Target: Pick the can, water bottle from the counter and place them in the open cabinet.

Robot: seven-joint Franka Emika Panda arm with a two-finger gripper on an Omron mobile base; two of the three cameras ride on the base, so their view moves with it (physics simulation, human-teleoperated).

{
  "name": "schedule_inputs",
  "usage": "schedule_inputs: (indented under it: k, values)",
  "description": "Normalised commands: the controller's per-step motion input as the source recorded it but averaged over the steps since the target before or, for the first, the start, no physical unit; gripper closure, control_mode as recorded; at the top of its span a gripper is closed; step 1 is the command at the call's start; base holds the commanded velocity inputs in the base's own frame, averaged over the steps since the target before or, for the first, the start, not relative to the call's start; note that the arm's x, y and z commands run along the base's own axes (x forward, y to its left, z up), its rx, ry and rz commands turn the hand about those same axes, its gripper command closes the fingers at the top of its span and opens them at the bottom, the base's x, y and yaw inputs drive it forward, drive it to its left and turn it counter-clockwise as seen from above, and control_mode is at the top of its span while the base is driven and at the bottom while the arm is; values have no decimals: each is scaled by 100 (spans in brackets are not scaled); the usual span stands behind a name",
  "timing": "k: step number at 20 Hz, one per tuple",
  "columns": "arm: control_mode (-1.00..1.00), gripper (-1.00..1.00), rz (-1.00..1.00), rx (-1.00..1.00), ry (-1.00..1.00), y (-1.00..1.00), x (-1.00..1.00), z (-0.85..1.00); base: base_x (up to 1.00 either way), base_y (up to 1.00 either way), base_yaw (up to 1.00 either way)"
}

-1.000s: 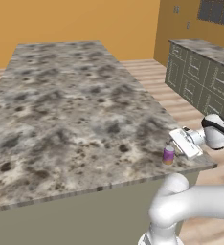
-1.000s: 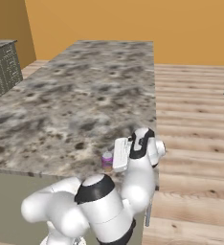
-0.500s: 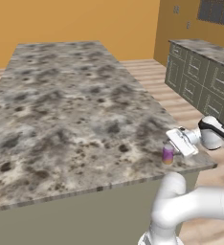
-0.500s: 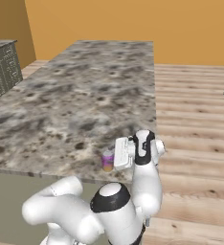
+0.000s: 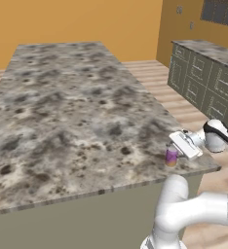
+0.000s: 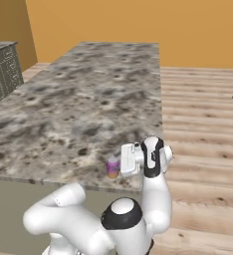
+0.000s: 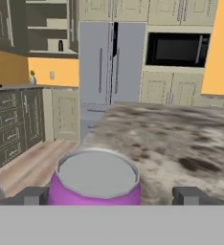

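A: Nearer the can (image 5: 171, 156) than a second ago?
B: Yes. Gripper (image 6: 122, 160) now lower and drawn in beside the can, wrist turned more level; can itself unmoved on the counter (image 5: 62, 112), close to the corner by the arm.
A: Jaws?
B: Spread wide, holding nothing. In the hand view, one tip (image 7: 35, 195) on either side of the can (image 7: 95, 178), silver top between them, neither seen touching it.
A: Anything more in the hand view than from the base?
B: Beyond the can, across the counter: grey double-door fridge (image 7: 112, 67), black microwave (image 7: 177, 49) beside it, and an open cabinet (image 7: 44, 28) with a small dark shape, perhaps the water bottle (image 7: 60, 46), on its shelf. Too small to say for sure.
A: And from the base views?
B: Orange lower band of the can (image 6: 112, 167), hidden in the hand view, plus the full length of the counter behind the can.
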Motion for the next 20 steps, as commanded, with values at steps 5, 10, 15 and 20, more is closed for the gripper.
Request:
schedule_inputs:
  k: [5, 10, 15, 20]
  values:
    - [-100, -100, 0, 0, 0, -2, 0, -26, 0, 0, 0]
    - [-100, -100, 0, 0, 0, -6, -3, -27, 0, 0, 0]
    - [-100, -100, 0, 0, 0, -3, -5, -23, 0, 0, 0]
    - [-100, -100, 0, 0, 0, 0, 0, -1, 0, 0, 0]
